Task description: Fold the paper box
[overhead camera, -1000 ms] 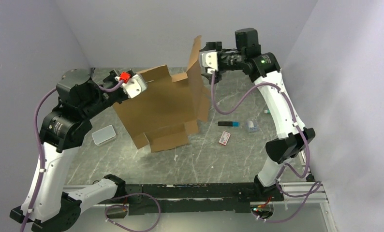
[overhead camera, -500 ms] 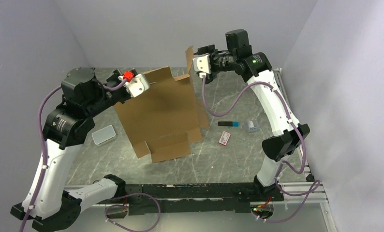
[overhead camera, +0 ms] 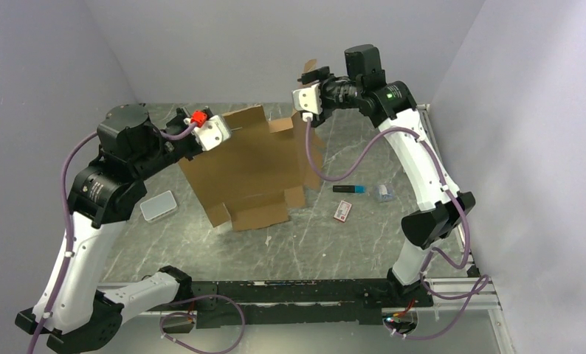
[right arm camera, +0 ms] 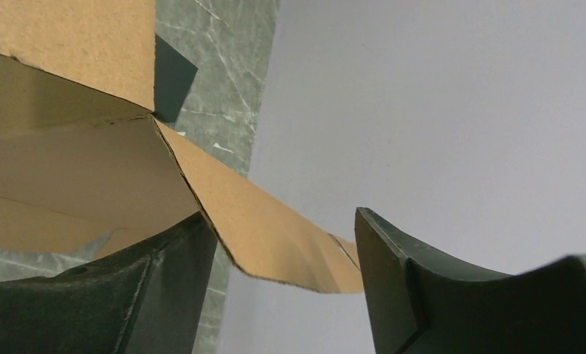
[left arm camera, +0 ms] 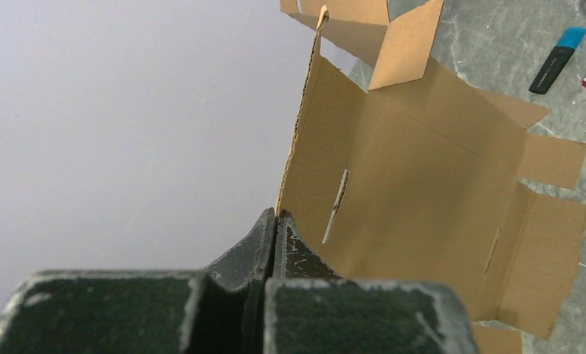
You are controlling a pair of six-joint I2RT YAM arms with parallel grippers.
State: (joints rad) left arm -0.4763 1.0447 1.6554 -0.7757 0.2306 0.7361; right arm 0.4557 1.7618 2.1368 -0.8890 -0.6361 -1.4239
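The left arm (overhead camera: pixel 98 188) rises from its base at the near left, elbow high, forearm reaching right and away. The left jaws are pinched together on an edge of the box (left arm camera: pixel 423 184) (no gap shows between them). The right arm (overhead camera: pixel 417 147) climbs from the near right, bends by the right wall and stretches left at the far side. The right jaws stand wide apart, with cardboard of the box passing between them.

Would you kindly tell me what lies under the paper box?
Along the lower edge of the paper box, marbled table shows, where its flaps seem to rest. Something dark and flat on the table peeks out from behind the tilted cardboard in the right wrist view.
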